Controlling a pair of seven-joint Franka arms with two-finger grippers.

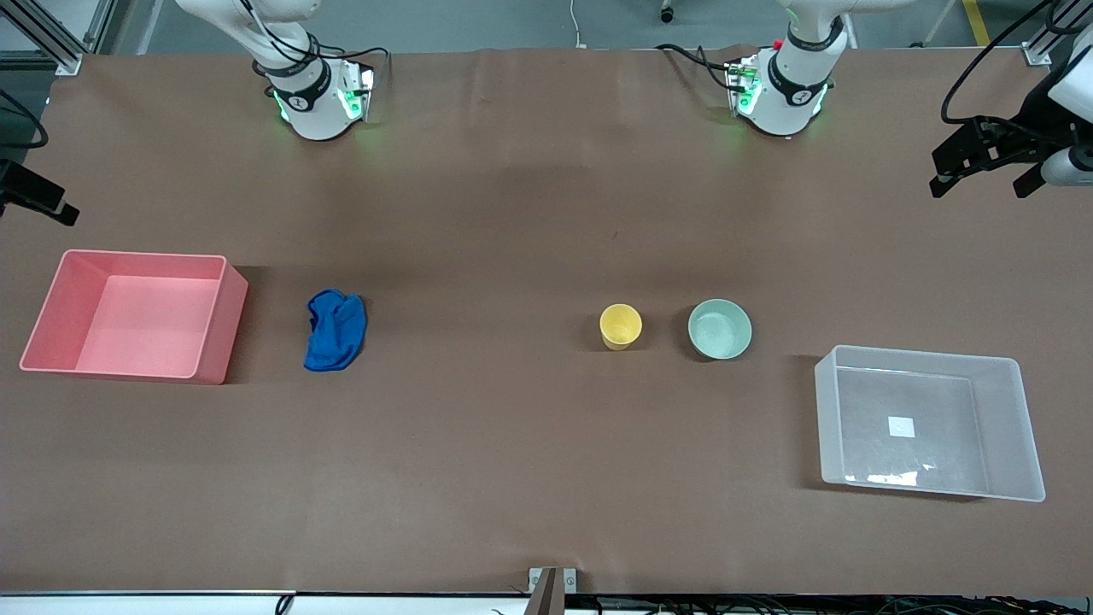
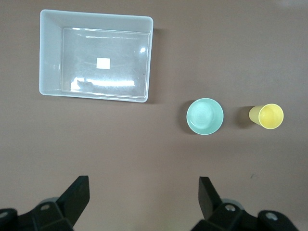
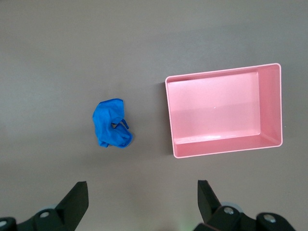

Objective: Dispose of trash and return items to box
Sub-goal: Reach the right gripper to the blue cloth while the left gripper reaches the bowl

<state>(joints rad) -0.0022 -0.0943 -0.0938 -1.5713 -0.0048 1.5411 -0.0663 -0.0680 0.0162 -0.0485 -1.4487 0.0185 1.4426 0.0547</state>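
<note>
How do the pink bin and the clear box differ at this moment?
The pink bin is opaque, while the clear box is translucent with a white label on its floor. The pink bin sits toward the right arm's end beside the blue rag; the clear box sits toward the left arm's end, nearer the camera than the bowl. Both are rectangular, open-topped and hold none of the items.

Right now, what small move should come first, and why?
Probably lower the right gripper, open and high over bare table, toward the blue rag. It lies loose beside the pink bin, and nothing is binned yet. The left gripper waits, open too.
</note>
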